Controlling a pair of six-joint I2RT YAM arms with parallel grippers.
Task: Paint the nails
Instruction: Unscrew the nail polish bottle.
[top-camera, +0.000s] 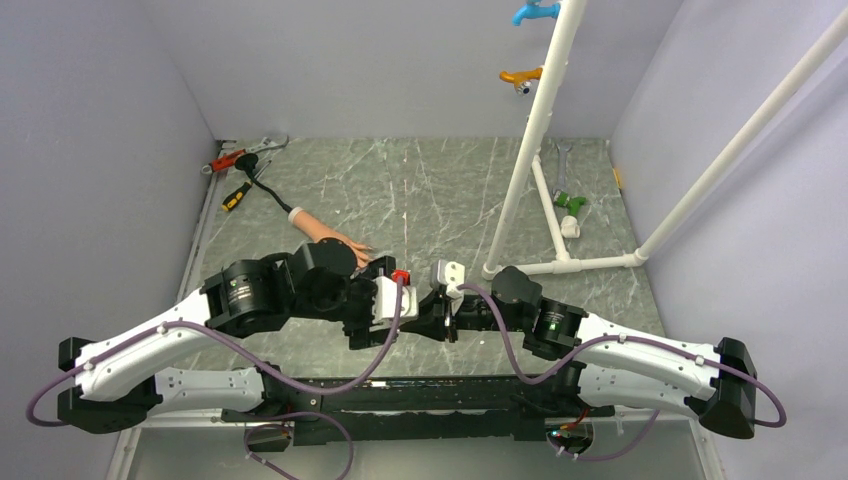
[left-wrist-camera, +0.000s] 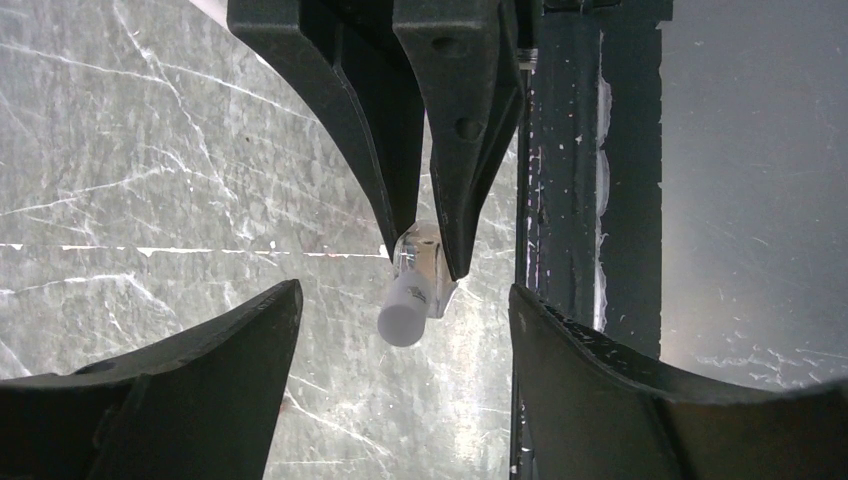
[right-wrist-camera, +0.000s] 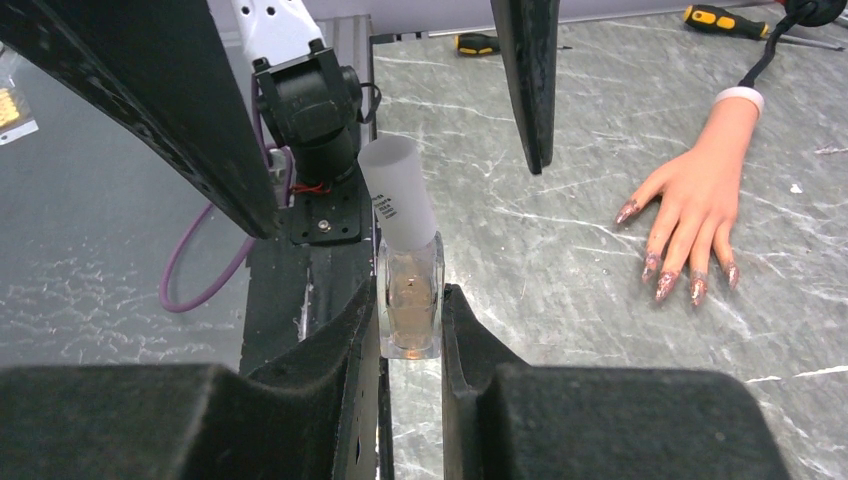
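Note:
My right gripper (right-wrist-camera: 410, 305) is shut on a small clear bottle (right-wrist-camera: 410, 290) of brownish polish, held above the table with its white cap (right-wrist-camera: 395, 190) pointing at the left arm. My left gripper (left-wrist-camera: 405, 290) is open, with a finger on either side of the cap (left-wrist-camera: 403, 312) and neither touching it. In the top view both grippers meet at the near middle of the table, the left gripper (top-camera: 393, 312) facing the right gripper (top-camera: 447, 318). The flesh-coloured mannequin hand (right-wrist-camera: 700, 190) lies flat on the table, its reddish-pink nails (right-wrist-camera: 665, 285) showing. In the top view the mannequin hand (top-camera: 325, 235) is partly hidden behind the left arm.
A wrench (top-camera: 262, 147), a red-handled tool (top-camera: 225, 160) and a yellow-black screwdriver (top-camera: 235, 197) lie at the back left. A white pipe frame (top-camera: 525, 150) stands at the right with a blue tap (top-camera: 535, 12) and an orange tap (top-camera: 522, 76). The black rail (left-wrist-camera: 560, 200) runs along the near edge.

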